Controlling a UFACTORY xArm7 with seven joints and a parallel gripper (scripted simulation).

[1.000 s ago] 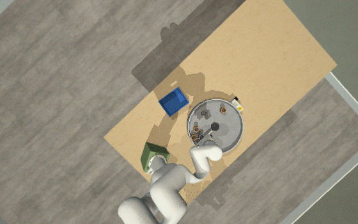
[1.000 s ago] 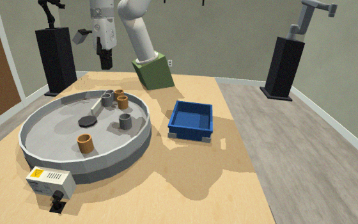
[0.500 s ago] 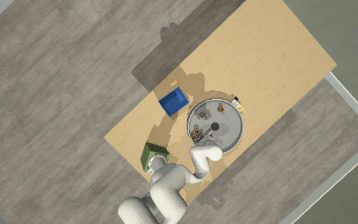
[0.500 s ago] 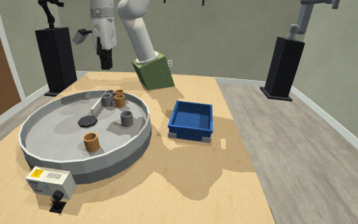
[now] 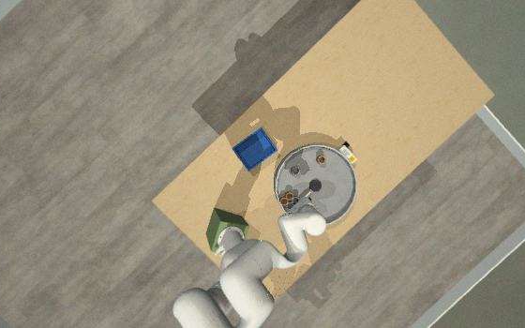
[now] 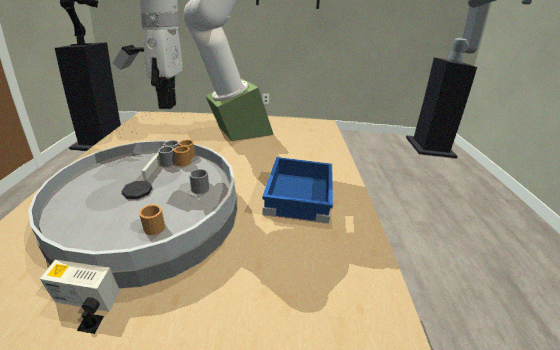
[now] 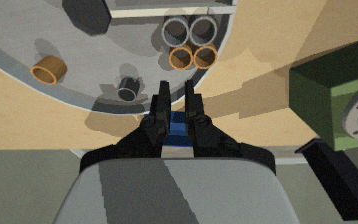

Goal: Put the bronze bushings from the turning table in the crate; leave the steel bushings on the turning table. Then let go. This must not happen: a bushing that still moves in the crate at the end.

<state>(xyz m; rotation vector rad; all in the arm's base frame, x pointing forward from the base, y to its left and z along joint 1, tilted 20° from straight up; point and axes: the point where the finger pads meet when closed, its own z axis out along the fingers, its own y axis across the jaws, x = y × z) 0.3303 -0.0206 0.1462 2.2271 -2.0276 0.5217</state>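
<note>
Nearby, pale bar (image 6: 151,166) (image 7: 155,12) blocks one side of clustered bushings; gripper (image 6: 167,106) (image 7: 177,92) slightly open, holding nothing.

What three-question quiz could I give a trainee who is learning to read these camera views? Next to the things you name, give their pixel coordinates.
1. How many bronze bushings (image 5: 322,159) (image 6: 152,220) (image 7: 49,70) are on the turning table (image 5: 352,186) (image 6: 169,252) (image 7: 95,107)?
2. True or false: the crate (image 5: 255,149) (image 6: 299,209) holds a steel bushing (image 5: 294,170) (image 6: 199,181) (image 7: 128,89).
3. Fill in: the claw (image 6: 166,107) (image 7: 177,92) holds ____.

Key: 1. three; 2. false; 3. nothing.
</note>
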